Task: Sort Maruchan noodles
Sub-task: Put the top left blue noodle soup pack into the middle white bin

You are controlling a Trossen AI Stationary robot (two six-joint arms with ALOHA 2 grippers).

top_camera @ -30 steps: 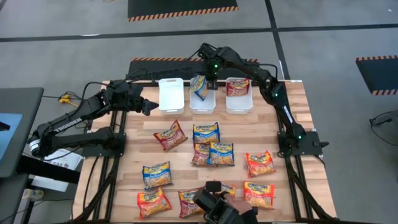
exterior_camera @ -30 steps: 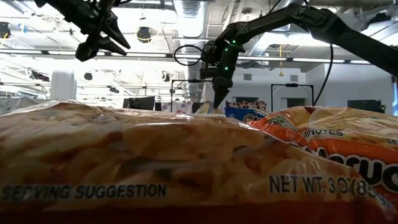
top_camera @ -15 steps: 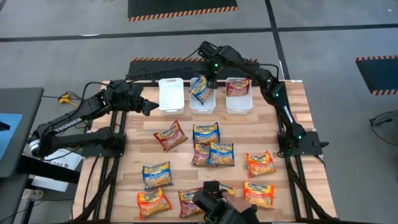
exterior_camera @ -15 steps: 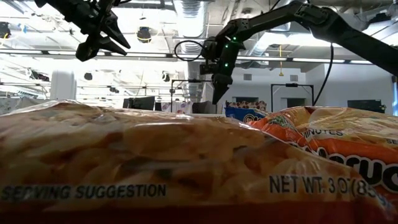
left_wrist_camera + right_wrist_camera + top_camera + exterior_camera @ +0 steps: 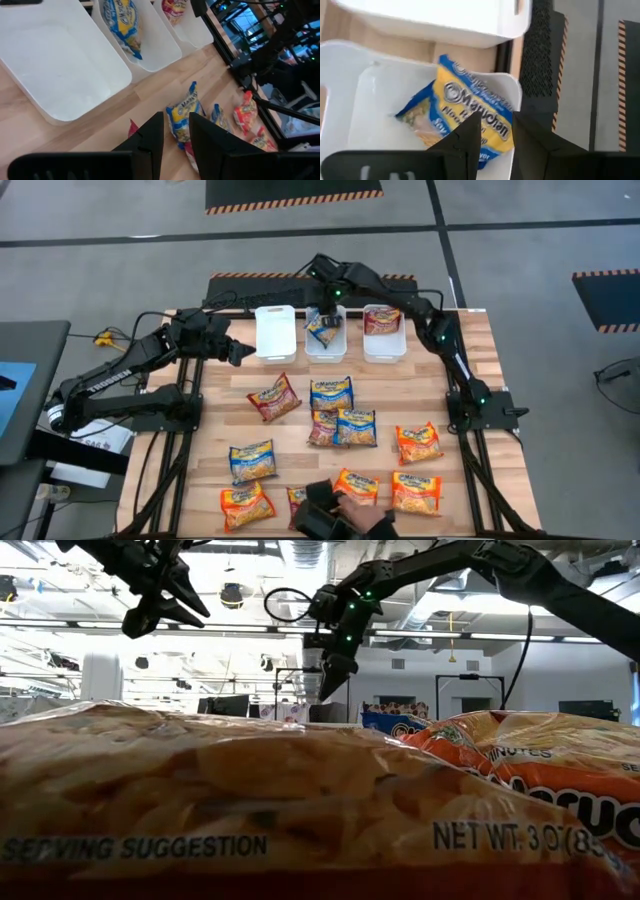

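Directly beneath our right gripper [image 5: 325, 307] sits the middle bin [image 5: 325, 345], and the blue noodle packet [image 5: 322, 327] lies inside it, tilted against the wall. Our fingers stand slightly apart with nothing between them, so we judge the drop done. To finish this step well, we should lift straight up clear of the bin rim before swinging back toward the loose packets [image 5: 340, 426] on the table [image 5: 470, 330], so we do not snag the wrapper or nudge the bin. Beside that bin, one side holds an empty bin [image 5: 275, 332] and the other a bin with a dark red packet [image 5: 381, 320]. Our left gripper [image 5: 243, 352] waits just beside the empty bin, its fingers a narrow gap apart and holding nothing. On the blue packet we read "Maruchan". On the packets close to the low camera we read "SERVING SUGGESTION" and "NET WT. 3 OZ".
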